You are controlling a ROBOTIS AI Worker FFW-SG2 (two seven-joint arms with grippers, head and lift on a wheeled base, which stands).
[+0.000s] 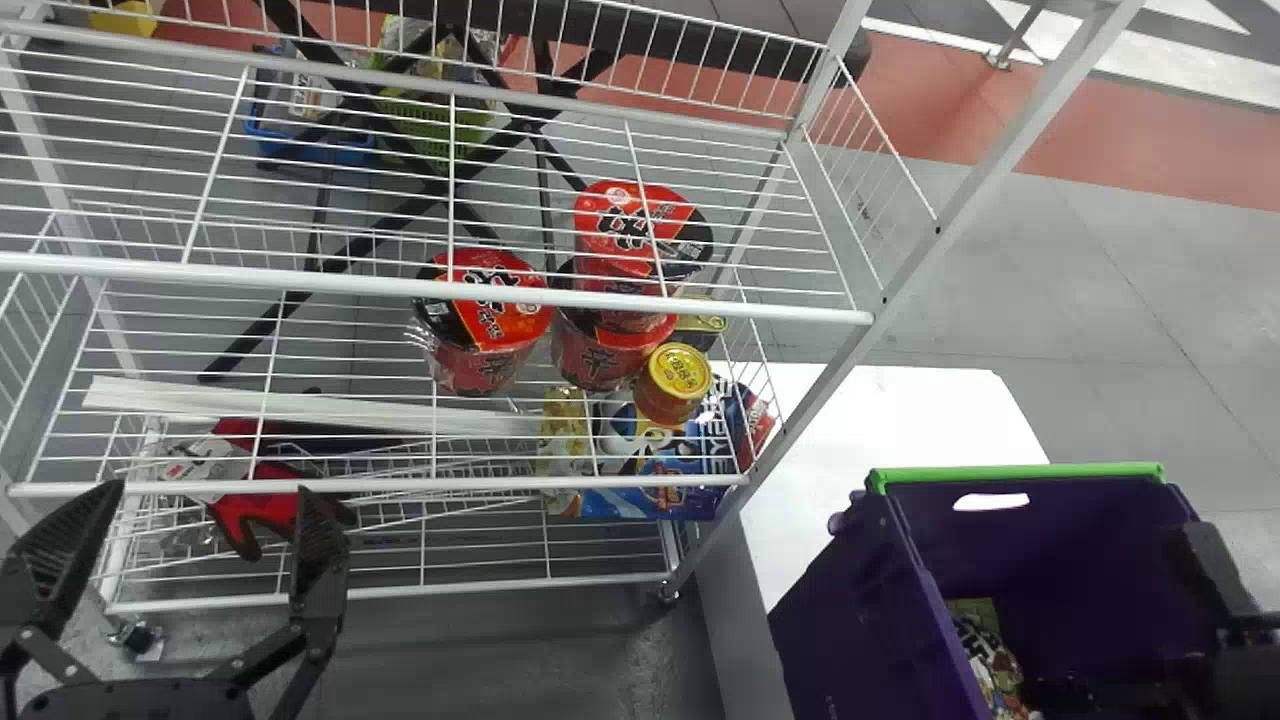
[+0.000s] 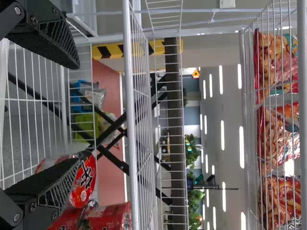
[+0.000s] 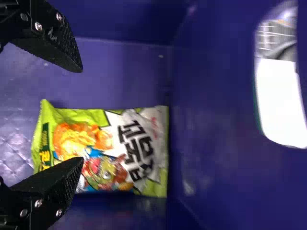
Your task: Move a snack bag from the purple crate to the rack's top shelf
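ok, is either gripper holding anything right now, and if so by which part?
Nothing is held. The right gripper is open at the snack bag in the purple crate, and the left gripper is open and empty by the rack.

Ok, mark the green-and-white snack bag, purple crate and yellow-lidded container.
Green-and-white snack bag (image 3: 120, 153): right wrist view, its printed front.
Purple crate (image 1: 865, 610): head view, its outer wall.
Yellow-lidded container (image 1: 679, 369): head view, its lid.

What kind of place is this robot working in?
Possibly a mock store or a demo hall: a white wire rack holds cup noodles, a purple crate holds a snack bag, and black-and-yellow striped edging shows behind.
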